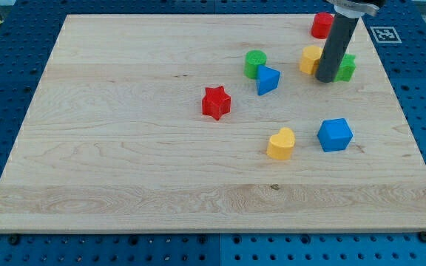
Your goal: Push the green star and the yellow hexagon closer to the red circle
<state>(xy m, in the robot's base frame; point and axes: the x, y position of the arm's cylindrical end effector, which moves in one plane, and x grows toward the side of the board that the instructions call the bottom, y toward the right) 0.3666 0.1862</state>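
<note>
No claw here, so can't tell wide or narrow: just a dark rod. My tip (327, 79) sits at the view's top right, btwn the yellow hexagon (310, 58) and the green star (347, 67), touching or nearly so.

Left to right on the worktop (124, 148): red star (216, 102), green cylinder (255, 63), blue triangle (268, 80), yellow heart (281, 143), then the hexagon, rod, star. Blue cube (335, 135) is lower down. Red circle (322, 24) is just above; rod hides part of it, and most of the star. Prob. placed to nudge both up.

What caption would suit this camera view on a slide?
My tip sits between the yellow hexagon and green star, just below the red circle.
</note>
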